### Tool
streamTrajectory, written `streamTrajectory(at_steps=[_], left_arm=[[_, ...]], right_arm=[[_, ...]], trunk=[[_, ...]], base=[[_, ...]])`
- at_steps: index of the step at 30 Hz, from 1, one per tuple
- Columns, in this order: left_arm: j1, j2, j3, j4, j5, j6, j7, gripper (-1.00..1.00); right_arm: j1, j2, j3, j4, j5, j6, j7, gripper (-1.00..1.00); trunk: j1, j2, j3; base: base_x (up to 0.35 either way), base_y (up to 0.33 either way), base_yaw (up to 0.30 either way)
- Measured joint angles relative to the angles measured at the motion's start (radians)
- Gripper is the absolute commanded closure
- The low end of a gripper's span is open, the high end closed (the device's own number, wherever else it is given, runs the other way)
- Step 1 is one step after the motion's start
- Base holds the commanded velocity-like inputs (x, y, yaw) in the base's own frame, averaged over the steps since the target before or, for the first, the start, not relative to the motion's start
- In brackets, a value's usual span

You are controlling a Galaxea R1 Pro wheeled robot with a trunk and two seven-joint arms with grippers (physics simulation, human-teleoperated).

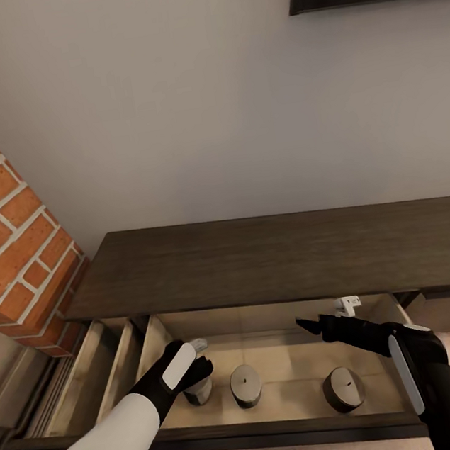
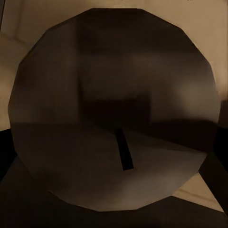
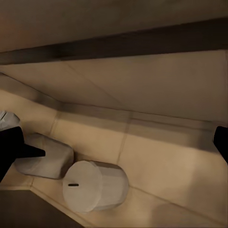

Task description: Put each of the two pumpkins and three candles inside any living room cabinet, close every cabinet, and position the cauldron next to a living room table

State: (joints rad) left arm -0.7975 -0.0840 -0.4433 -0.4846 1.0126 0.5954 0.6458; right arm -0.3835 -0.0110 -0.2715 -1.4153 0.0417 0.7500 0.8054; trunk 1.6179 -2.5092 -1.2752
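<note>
no readable text, labels, brands, numbers or signs on anything in view.

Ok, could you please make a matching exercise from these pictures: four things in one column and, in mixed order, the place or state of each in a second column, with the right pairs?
Column one
1. left gripper
2. right gripper
3. middle candle
4. brick column

Column two
A. beside the left end of the cabinet
B. at the leftmost candle
C. fingers apart, over the right part of the open drawer
D. upright on the drawer floor, touching nothing

Pairs: 1-B, 2-C, 3-D, 4-A
</note>
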Motion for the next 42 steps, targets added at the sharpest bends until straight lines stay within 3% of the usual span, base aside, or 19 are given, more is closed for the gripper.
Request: streamTrajectory(at_steps=[16,17,42], left_arm=[[0.000,0.002,-0.001,0.004,0.000,-0.001,0.000,1.00],[0.000,0.002,0.000,0.006,0.000,-0.001,0.000,-1.00],[0.000,0.006,0.000,0.001,-0.002,-0.003,0.003,-1.00]], right_arm=[[0.000,-0.001,0.000,-0.001,0.000,0.000,0.000,-1.00],[0.000,-0.001,0.000,-0.001,0.000,0.000,0.000,-1.00],[0.000,0.000,0.000,0.000,0.000,0.000,0.000,-1.00]], trunk=[[0.000,0.000,-0.004],[0.000,0.000,-0.004],[0.000,0.000,-0.004]], base=[[0.000,0.000,0.000],[0.000,0.000,0.000],[0.000,0.000,0.000]])
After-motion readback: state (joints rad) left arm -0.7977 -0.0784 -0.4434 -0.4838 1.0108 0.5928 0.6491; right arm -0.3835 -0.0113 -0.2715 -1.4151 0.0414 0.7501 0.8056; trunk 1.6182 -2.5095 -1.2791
